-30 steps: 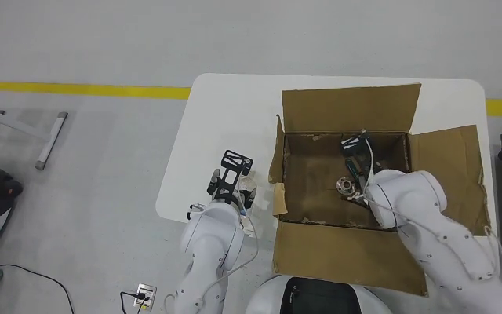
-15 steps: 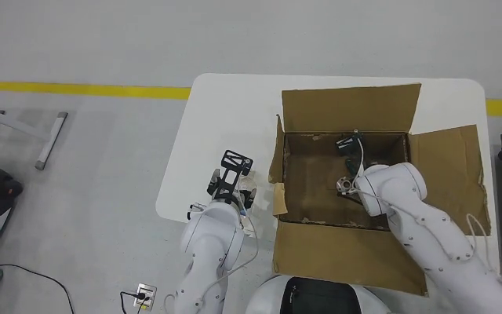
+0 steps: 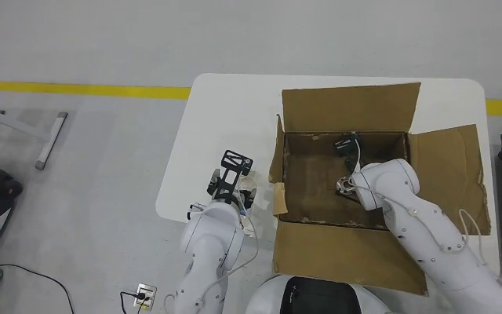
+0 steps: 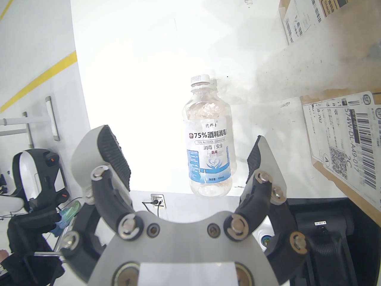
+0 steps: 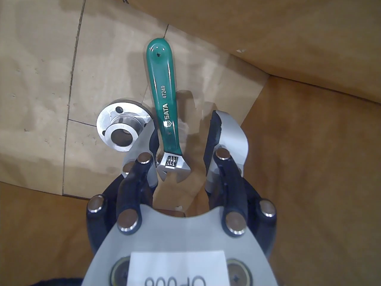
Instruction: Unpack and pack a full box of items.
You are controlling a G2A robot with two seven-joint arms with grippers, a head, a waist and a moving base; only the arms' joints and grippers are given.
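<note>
An open cardboard box [image 3: 349,110] stands on the white table [image 3: 227,110]. Down inside it my right gripper [image 5: 184,126] is open, its fingers on either side of the head end of a green-handled adjustable wrench [image 5: 162,90] lying on the box floor. A round metal flange [image 5: 120,129] rests just beside one finger. At the table's near left edge my left gripper [image 4: 181,144] is open, and a clear bottle [image 4: 209,147] with a blue-and-white label lies on the table between and just beyond its fingers, cap pointing away.
The box's four flaps are folded outward; the right flap [image 3: 459,177] and near flap [image 3: 337,251] cover part of the table. Bare tabletop stretches left of the box and beyond the bottle. A labelled box side [image 4: 339,132] stands close to the bottle.
My right arm has shifted slightly to the left inside the box, its gripper staying over the wrench. The left arm and the bottle have not moved.
</note>
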